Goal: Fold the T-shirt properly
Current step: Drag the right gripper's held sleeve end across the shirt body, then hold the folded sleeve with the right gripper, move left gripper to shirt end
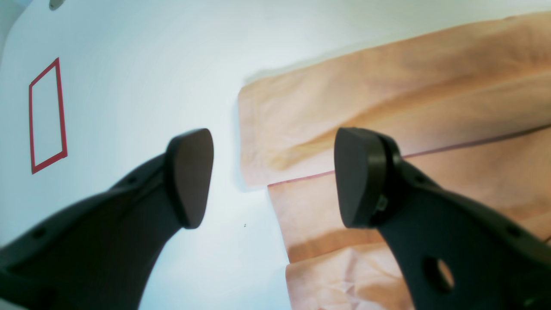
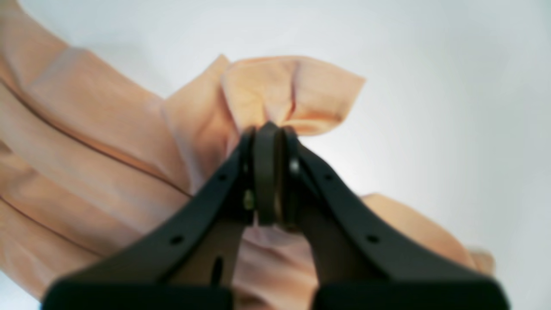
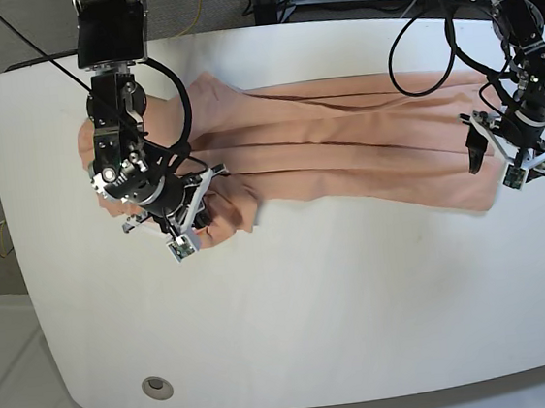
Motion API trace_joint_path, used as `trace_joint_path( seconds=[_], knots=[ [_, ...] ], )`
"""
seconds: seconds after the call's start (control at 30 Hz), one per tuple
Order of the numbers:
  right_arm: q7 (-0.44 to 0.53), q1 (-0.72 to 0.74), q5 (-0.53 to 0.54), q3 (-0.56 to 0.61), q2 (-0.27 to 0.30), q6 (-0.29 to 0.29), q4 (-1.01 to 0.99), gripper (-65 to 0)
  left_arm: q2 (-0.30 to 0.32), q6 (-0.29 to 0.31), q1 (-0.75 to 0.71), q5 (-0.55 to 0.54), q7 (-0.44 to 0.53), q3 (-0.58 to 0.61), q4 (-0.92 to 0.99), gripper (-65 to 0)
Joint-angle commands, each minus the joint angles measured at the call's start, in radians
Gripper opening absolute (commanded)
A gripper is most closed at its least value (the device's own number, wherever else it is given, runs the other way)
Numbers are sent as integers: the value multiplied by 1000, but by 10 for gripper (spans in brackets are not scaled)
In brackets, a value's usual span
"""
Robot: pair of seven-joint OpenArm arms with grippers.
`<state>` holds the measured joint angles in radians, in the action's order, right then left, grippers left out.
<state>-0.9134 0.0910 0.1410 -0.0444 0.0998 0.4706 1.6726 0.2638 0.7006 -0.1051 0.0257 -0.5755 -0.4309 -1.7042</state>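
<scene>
Peach-pink soft cotton T-shirt (image 3: 345,148) lies folded lengthwise across the white counter (image 3: 313,307). Right gripper (image 2: 269,172) is clenched on a bunched corner of it; left gripper (image 1: 273,176) hangs released above its other end.

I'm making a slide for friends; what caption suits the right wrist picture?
Right end effector shut on a bunched fold of the peach T-shirt above the white table.

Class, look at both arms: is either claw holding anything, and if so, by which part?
The right claw is shut on a bunched corner of the T-shirt. The left claw is open and holds nothing.
</scene>
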Motion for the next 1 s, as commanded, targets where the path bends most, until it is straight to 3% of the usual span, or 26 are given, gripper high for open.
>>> trace_joint_path(
  seconds=[0.0,0.5,0.97],
  knots=[
    [6,-10,15,-2,-1,1,71,-650,13,-2,12,-13,22,-3,-13,-230],
    [-3,-242,12,-5,10,1,308,-650,12,-2,12,-13,24,-3,-12,-230],
    [-3,-357,15,-119,22,12,327,-650,10,-2,14,-13,27,-1,31,-230]
  ],
)
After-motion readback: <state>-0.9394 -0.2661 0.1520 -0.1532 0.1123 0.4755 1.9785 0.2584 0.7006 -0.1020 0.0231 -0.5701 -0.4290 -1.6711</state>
